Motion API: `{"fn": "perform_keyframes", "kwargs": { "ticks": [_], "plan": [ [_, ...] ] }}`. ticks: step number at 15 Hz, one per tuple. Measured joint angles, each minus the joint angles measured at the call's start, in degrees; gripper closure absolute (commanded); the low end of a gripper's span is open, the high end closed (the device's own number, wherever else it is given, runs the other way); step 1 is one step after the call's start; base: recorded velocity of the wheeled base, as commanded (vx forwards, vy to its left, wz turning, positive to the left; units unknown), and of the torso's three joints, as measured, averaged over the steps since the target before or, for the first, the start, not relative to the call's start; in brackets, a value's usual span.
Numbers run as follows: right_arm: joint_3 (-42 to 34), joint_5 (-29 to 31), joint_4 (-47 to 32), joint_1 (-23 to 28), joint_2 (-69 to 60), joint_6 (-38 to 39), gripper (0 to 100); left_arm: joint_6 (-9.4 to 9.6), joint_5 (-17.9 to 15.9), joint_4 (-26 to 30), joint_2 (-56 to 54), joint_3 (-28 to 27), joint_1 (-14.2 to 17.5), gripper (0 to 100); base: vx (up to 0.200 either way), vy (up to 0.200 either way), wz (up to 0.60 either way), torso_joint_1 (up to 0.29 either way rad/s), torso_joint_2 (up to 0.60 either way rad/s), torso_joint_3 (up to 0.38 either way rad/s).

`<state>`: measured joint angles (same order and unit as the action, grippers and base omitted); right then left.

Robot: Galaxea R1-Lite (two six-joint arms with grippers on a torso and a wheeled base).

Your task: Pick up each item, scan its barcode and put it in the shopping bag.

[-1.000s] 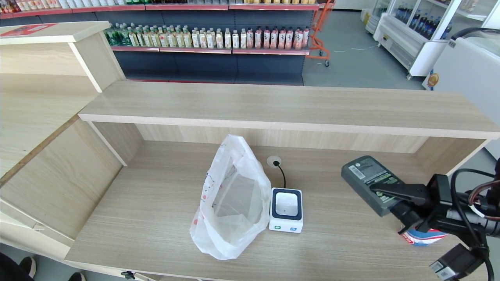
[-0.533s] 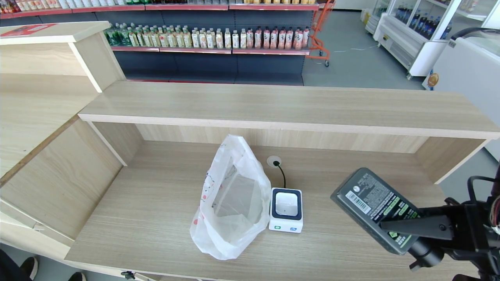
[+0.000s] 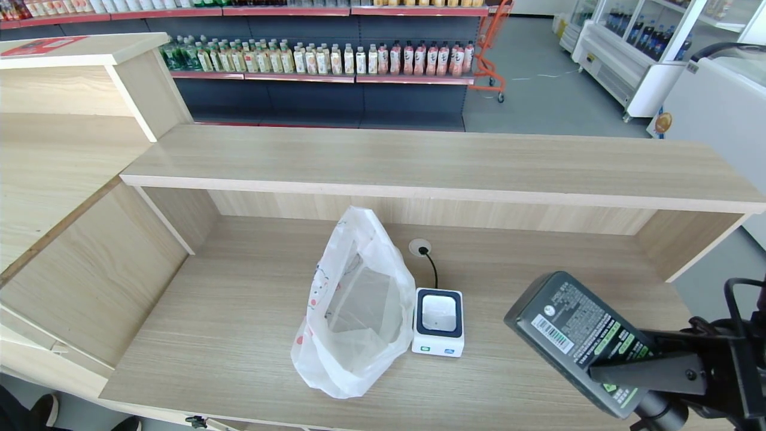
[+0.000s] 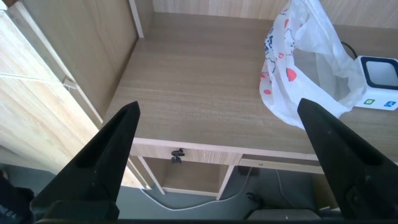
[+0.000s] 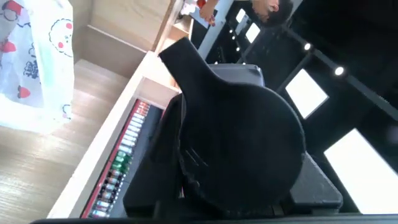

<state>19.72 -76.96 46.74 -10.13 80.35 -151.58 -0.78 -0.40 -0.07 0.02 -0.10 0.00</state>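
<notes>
**Head view: right hand clamps a dark pack above the table, left hand spread and empty**

Head view has the right arm coming in from the near right corner, its forearm lying roughly level and pointing toward the robot's left. The right hand point(image 3: 607, 376) is closed on a flat dark grey pack point(image 3: 568, 332). One black finger point(image 3: 643, 372) lies across the pack's printed face, and the other is hidden beneath it. The pack is tilted, label side up toward the camera. A white barcode sticker point(image 3: 552, 334) sits near the end farthest from the wrist. It hangs clear of the table point(image 3: 239, 311), over the right part, to the right of the scanner point(image 3: 438, 321) and well apart from it.

The scanner is a small white box with a dark-framed window facing up. A black cable point(image 3: 432, 269) runs from it to a round hole farther back in the table. Just to its left and touching it, the shopping bag point(image 3: 353, 311) stands upright. It is thin white plastic with red and black prints, and its mouth gapes open.

Left wrist view shows the left hand point(image 4: 219, 109) with its two dark fingers point(image 4: 112, 143) spread wide and nothing between them. It is held out in front of the table's near edge. Past them stand the shopping bag point(image 4: 298, 62) and a corner of the scanner point(image 4: 378, 78).
</notes>
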Motion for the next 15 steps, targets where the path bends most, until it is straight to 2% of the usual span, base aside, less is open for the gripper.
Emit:
{"fn": "perform_keyframes", "kwargs": {
  "ticks": [4, 7, 15],
  "plan": [
    [0.01, 0.02, -6.49, -2.35, 2.15, -3.56, 100, 0.02, 0.0, 0.0, 0.0, 0.0, 0.0, 0, 0.0, 0.0, 0.0, 0.0, 0.0, 0.0],
    [-0.05, 0.0, -6.75, -4.78, 3.83, -4.55, 100, 0.02, -0.02, 0.0, 0.0, 0.0, 0.0, 0, 0.0, 0.0, 0.0, 0.0, 0.0, 0.0],
    [-0.57, 0.35, -6.97, -5.24, 6.5, -4.79, 100, 0.02, 0.0, 0.0, 0.0, 0.0, 0.0, 0, 0.0, 0.0, 0.0, 0.0, 0.0, 0.0]
  ]
}}
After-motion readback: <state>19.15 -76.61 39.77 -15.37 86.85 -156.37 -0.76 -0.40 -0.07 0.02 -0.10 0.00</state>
